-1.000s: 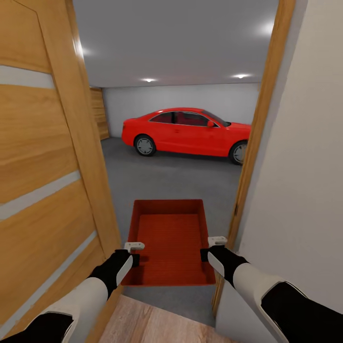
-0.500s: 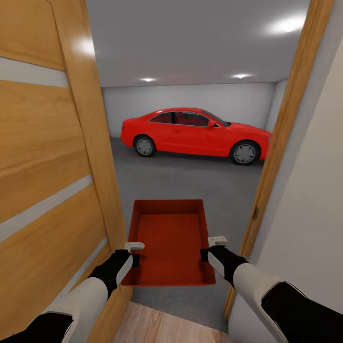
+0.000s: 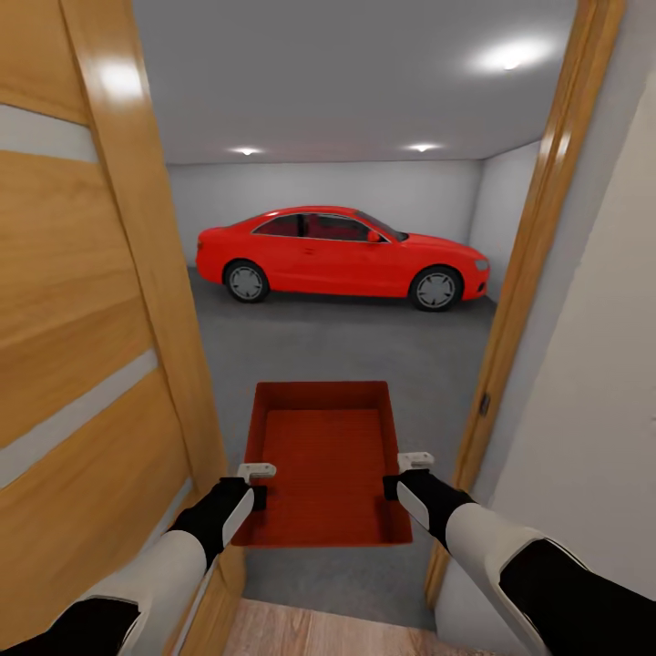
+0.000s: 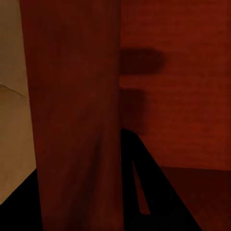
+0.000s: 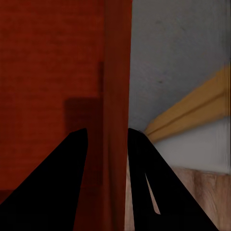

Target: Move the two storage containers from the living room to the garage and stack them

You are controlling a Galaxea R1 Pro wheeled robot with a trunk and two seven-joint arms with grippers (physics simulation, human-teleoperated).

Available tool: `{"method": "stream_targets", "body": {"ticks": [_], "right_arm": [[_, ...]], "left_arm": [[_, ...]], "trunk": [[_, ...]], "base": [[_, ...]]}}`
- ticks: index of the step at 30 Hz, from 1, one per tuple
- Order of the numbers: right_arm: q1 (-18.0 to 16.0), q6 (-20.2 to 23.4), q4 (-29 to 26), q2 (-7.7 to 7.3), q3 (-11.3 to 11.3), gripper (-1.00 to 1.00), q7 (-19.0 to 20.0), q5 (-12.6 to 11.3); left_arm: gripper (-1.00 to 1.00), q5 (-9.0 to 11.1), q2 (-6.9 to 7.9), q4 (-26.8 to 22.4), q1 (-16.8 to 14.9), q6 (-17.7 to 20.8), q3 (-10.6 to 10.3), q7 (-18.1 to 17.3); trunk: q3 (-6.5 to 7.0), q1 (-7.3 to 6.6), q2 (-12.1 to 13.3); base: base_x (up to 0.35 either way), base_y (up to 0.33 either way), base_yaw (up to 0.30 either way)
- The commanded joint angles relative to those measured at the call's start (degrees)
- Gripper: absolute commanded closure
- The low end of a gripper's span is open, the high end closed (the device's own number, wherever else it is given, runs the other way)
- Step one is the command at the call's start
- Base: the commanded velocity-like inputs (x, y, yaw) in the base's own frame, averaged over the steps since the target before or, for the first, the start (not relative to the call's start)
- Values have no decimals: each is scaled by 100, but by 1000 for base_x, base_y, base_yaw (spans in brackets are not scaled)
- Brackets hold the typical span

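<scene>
My left gripper [image 3: 258, 484] and right gripper [image 3: 402, 475] each clamp a side wall of the storage container [image 3: 323, 460], facing the garage floor [image 3: 346, 351]

You've rolled closer to the doorway, and your view has swung a bit to the right. The car [image 3: 339, 258] now sits further left in the frame, whole from nose to tail, with the garage's right wall [image 3: 497, 223] showing past it. The door [image 3: 82, 301] at left looms larger, the right door frame [image 3: 533, 264] is still at about the same place, and less wood floor [image 3: 337, 633] shows at the bottom.
</scene>
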Motion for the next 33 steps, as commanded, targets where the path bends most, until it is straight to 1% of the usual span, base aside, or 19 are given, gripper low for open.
{"method": "stream_targets", "body": {"ticks": [1,6,27,33], "right_arm": [[-10,15,-22,-2,67,100,45,-176],[-10,15,-21,-4,67,100,45,-176],[-10,15,-22,-4,67,100,45,-176],[-10,15,-20,-4,67,100,45,-175]], "left_arm": [[100,108,62,-10,2,27,-179,61],[100,105,62,-17,2,27,-177,60],[100,87,62,-32,0,27,-177,60],[100,87,62,-35,1,26,-177,60]], "trunk": [[-14,4,-15],[-14,4,-15],[-14,4,-15],[-14,4,-15]], "base": [[18,39,-246],[6,12,-159],[0,0,-4],[0,0,-80]]}}
